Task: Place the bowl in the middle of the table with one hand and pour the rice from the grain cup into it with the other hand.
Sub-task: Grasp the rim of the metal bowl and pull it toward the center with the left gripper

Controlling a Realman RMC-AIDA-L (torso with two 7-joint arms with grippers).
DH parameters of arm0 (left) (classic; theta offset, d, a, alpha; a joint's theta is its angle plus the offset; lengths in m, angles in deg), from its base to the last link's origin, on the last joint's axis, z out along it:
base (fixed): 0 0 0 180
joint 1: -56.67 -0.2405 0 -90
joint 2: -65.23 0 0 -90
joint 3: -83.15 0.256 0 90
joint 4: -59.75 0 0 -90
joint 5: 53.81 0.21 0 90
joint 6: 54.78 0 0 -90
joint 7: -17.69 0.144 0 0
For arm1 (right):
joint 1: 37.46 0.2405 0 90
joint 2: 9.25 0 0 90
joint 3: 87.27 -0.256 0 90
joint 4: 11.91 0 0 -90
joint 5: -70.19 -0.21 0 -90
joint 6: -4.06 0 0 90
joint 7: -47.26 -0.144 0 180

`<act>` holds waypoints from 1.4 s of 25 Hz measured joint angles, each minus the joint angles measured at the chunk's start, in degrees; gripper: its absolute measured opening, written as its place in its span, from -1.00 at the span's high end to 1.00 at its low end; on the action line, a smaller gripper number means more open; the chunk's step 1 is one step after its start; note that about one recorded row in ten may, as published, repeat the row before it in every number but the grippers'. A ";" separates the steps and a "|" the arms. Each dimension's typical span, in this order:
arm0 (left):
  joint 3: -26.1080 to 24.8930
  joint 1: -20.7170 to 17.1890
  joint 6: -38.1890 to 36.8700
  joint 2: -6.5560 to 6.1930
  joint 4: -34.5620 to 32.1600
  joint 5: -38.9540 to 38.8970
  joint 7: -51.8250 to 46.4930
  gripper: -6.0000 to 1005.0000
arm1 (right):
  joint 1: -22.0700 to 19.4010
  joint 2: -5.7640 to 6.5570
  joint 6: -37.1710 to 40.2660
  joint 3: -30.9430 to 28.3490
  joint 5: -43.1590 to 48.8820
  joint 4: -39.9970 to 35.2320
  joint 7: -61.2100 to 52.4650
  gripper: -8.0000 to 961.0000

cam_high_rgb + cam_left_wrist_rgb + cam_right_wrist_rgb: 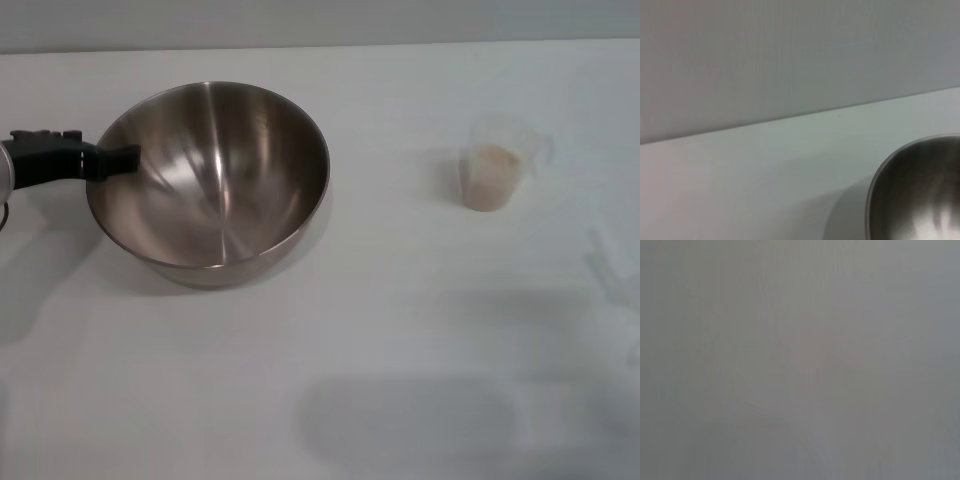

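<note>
The steel bowl [215,185] sits on the white table [400,300], left of the middle. My left gripper [118,158] reaches in from the left edge, its black finger [122,156] hooked over the bowl's left rim and closed on it. The bowl's rim also shows in the left wrist view [912,195]. The clear grain cup [495,165] stands upright at the right, far from the bowl, with rice [491,182] in it. My right gripper is out of view; the right wrist view shows only a plain grey surface.
The table's far edge meets a grey wall [320,20] at the back. A broad soft shadow [410,420] lies on the table near the front.
</note>
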 joint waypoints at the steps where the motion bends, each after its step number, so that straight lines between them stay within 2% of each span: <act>1: 0.00 0.03 0.00 0.00 -0.23 -0.01 0.00 -0.58 | 0.00 0.00 0.00 0.01 0.00 0.00 0.00 -0.74; 17: 1.32 0.53 -1.14 0.12 -2.85 -0.26 -0.43 -0.57 | 0.22 -0.03 -0.01 0.02 0.00 0.16 0.07 -0.74; 20: 1.34 0.34 -1.49 0.13 -2.38 -0.59 -0.49 -0.38 | 0.20 -0.03 0.01 0.02 0.00 0.18 0.16 -0.74; 30: 1.24 1.32 0.41 -0.12 -2.84 -0.72 -0.07 0.05 | 0.21 -0.03 0.34 0.06 -0.01 0.34 0.35 -0.74; 35: 0.82 1.43 0.91 -0.14 -2.59 -0.71 -0.23 0.39 | 0.28 -0.03 0.41 0.13 -0.01 0.37 0.36 -0.74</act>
